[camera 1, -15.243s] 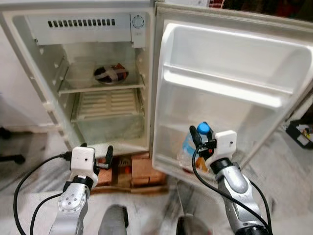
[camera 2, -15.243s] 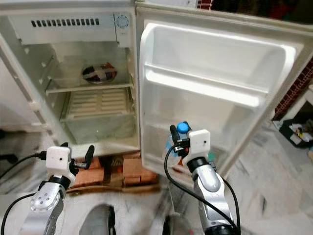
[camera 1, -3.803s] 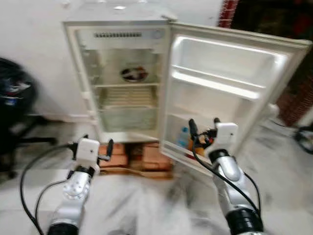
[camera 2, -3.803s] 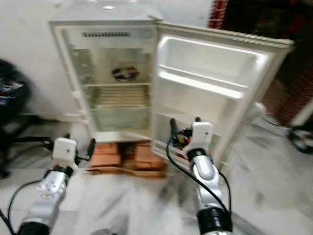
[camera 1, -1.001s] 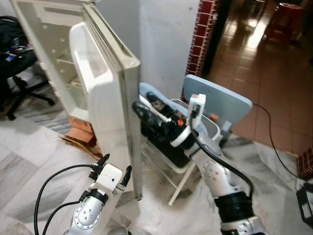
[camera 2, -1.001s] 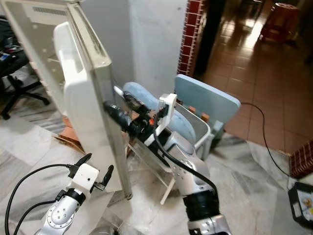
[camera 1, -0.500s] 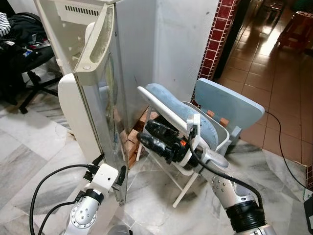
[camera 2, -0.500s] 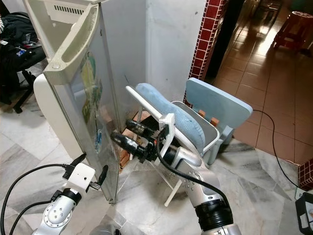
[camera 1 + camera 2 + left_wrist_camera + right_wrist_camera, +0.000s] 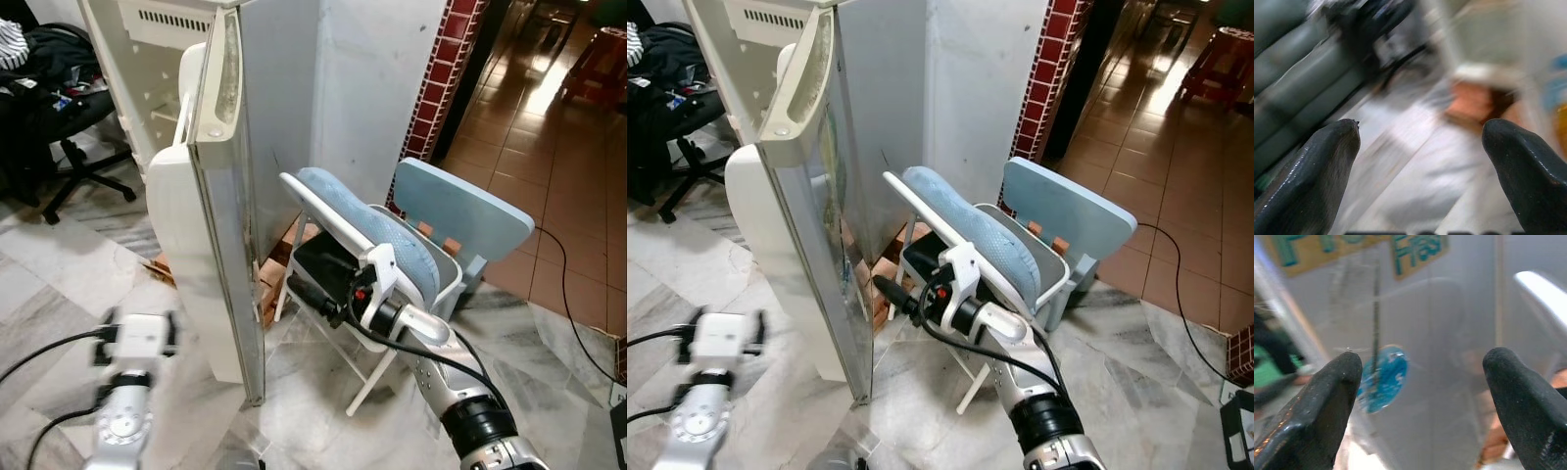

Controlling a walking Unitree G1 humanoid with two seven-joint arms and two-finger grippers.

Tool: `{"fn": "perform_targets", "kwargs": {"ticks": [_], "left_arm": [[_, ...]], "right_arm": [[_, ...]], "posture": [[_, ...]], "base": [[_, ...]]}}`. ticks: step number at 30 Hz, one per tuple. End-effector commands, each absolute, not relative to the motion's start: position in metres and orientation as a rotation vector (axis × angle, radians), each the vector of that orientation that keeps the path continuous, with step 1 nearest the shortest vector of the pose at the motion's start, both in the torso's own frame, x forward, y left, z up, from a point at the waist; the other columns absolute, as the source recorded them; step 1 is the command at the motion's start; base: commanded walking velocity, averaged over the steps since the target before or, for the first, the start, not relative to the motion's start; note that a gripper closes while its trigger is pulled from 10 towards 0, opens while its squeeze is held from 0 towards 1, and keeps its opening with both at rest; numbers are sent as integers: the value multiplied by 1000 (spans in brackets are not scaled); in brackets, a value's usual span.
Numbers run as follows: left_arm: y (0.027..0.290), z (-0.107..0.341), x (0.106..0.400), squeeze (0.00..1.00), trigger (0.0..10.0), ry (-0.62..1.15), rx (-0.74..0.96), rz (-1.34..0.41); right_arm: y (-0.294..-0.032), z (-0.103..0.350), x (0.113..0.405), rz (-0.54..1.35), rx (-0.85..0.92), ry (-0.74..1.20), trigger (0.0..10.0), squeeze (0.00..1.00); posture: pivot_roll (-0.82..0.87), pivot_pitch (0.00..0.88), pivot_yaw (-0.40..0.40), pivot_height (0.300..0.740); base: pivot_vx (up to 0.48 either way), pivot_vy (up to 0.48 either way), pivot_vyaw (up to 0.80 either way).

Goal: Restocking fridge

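We face the fridge (image 9: 147, 59) from its door side. The cabinet stands at upper left, its white interior and vent grille visible at the top. The fridge door (image 9: 818, 225) stands edge-on to us, partly swung toward the cabinet, its grey outer face turned toward the right arm. The white moulded inner liner (image 9: 181, 255) of the door faces the cabinet.

To the right of the door stands a folding chair (image 9: 377, 240) with a pale blue cushion on a white frame, and a light blue panel (image 9: 460, 211) leans behind it. A red brick column (image 9: 446, 78) rises beyond, beside a tiled passage. A black office chair (image 9: 59, 127) sits at far left. The floor (image 9: 59, 313) is grey-veined marble.

The right gripper (image 9: 893, 292) reaches toward the door's outer face, low down, between the chair frame and the door. In the right wrist view its two black fingers (image 9: 1317, 416) are spread wide apart with nothing between them; ahead of them lie the grey door surface and a round blue sticker (image 9: 1382, 378).

The left gripper (image 9: 1425, 181) is low at the left, blurred in the head views. In the left wrist view its fingers (image 9: 1308, 181) are likewise spread apart and hold nothing; the scene beyond them is blurred.
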State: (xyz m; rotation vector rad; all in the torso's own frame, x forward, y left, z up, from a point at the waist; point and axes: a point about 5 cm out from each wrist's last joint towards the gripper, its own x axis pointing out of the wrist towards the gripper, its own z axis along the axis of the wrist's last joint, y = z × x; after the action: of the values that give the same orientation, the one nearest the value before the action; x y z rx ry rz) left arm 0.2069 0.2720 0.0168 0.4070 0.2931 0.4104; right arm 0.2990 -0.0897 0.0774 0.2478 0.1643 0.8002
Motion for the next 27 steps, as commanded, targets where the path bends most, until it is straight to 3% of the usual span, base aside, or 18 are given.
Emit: {"fn": "perform_targets", "kwargs": {"ticks": [1,7,13,14,16,17,19,25,27], "left_arm": [[278,11,201,0,10000,333,390,447],[254,-5,185,0,10000,366,314,270],[237,-11,179,0,10000,365,314,169],[232,-13,178,0,10000,368,312,148],[232,-16,178,0,10000,377,308,157],[236,-22,176,0,10000,397,291,169],[238,-26,175,0,10000,414,285,169],[239,-34,172,0,10000,443,264,163],[241,-40,172,0,10000,468,259,165]], "right_arm": [[-93,82,306,751,222,143,10000,0],[-88,101,341,508,164,94,10000,0],[-65,132,355,528,250,18,10000,0],[-52,147,357,583,319,-13,10000,0],[-13,196,332,966,568,-131,10000,0],[1,229,295,1302,695,-231,10000,0],[1,236,272,1477,720,-257,10000,0],[-6,218,292,1378,689,-177,10000,0],[-12,194,301,1252,580,-102,10000,0]], "posture": [[103,0,-46,740],[114,0,-43,740],[120,0,-45,740],[127,0,-48,740],[133,0,-54,740],[137,0,-57,740],[139,0,-60,740],[140,0,-67,740],[134,0,-69,740]], "base": [[0,0,0],[0,0,0],[0,0,0],[0,0,0],[0,0,0],[0,0,0],[0,0,0],[0,0,0],[0,0,0]]}}
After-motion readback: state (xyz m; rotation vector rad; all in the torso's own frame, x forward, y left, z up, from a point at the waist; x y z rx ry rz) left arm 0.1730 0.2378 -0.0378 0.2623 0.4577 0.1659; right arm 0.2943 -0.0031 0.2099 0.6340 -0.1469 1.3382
